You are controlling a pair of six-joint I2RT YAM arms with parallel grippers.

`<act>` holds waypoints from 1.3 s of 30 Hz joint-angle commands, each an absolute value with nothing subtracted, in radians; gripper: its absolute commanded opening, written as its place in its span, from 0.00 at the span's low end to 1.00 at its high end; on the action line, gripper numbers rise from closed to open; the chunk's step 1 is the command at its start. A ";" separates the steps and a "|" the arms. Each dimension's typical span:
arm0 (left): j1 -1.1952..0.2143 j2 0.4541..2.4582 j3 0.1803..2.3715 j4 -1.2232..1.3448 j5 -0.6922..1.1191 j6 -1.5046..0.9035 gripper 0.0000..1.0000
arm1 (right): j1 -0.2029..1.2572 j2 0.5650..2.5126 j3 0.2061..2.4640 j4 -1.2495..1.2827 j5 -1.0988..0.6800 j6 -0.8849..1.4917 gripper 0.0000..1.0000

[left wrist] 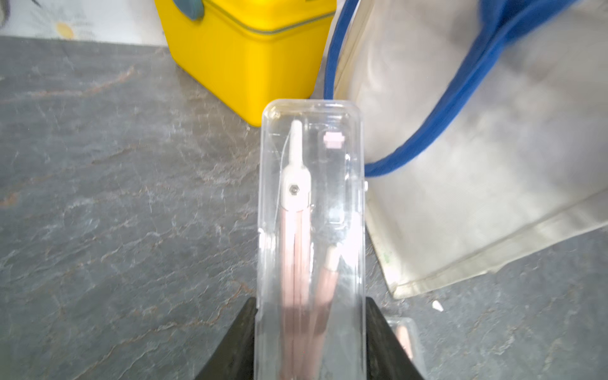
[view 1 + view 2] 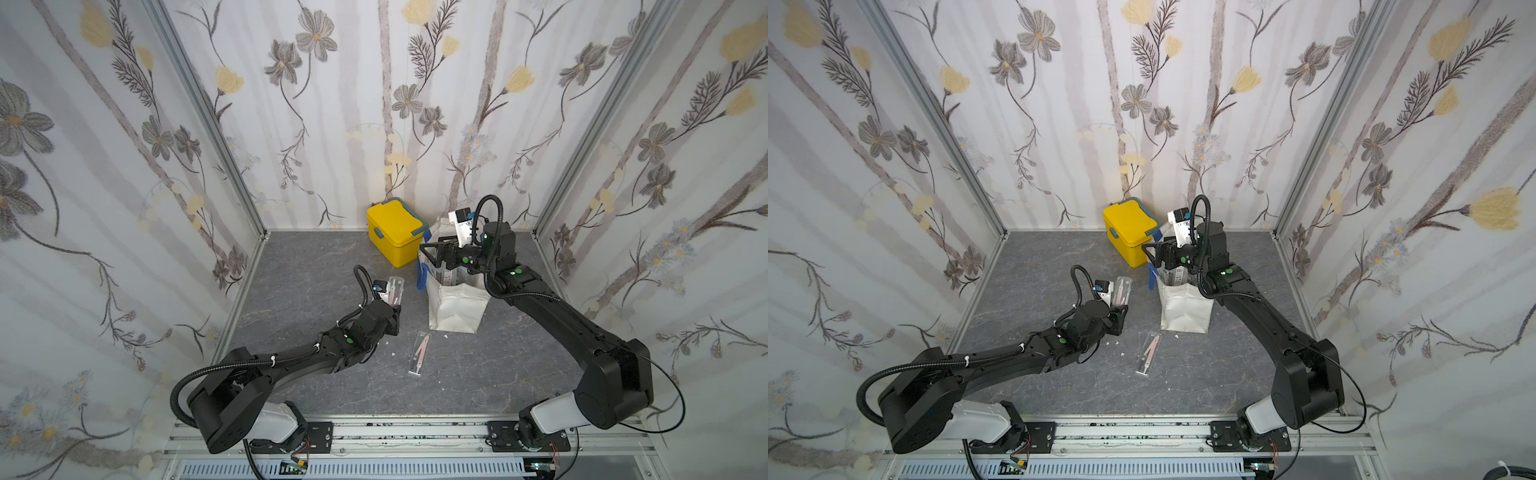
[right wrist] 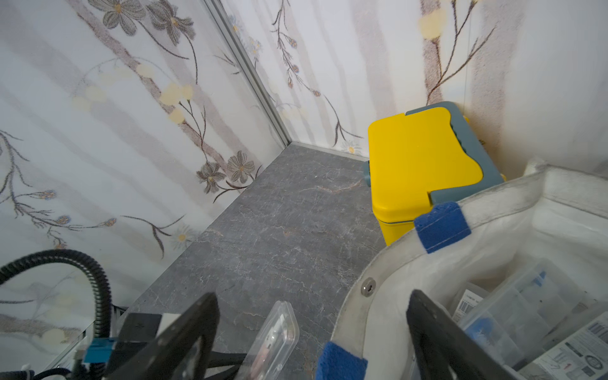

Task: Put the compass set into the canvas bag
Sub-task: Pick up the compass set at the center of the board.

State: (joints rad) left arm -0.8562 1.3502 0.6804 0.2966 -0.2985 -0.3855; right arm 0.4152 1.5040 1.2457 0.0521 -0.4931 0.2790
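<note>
1. Gripping the compass set point(image 1: 312, 197) by its long edges at one end, left claw point(image 2: 395, 312) holds it aloft, beside the bag point(image 2: 455, 305).
2. Right claw point(image 2: 432, 254) open, astride the bag rim.
3. Likely light, rigid, slick, brittle: pinch edges gently.
4. Second set point(image 2: 420, 353) lies before the bag.

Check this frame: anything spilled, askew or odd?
Small white scraps lie scattered on the table beside the canvas bag, like debris; too small to identify. Nothing else stands out.

Barcode labels point(image 3: 466, 304) in canvas bag point(image 3: 500, 200), apparently illegible
</note>
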 commanded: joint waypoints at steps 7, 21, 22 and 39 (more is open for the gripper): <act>-0.855 1.273 0.710 0.433 -0.318 -0.297 0.42 | 0.484 1.616 1.336 -0.026 -0.582 0.285 0.76; -0.844 1.273 0.714 0.442 -0.335 -0.285 0.42 | 0.560 1.687 1.357 0.003 -0.681 0.327 0.41; -0.844 1.274 0.713 0.443 -0.336 -0.288 0.42 | 0.559 1.687 1.356 0.011 -0.690 0.334 0.37; -0.838 1.269 0.689 0.442 -0.330 -0.301 1.00 | 0.554 1.695 1.366 0.070 -0.722 0.374 0.11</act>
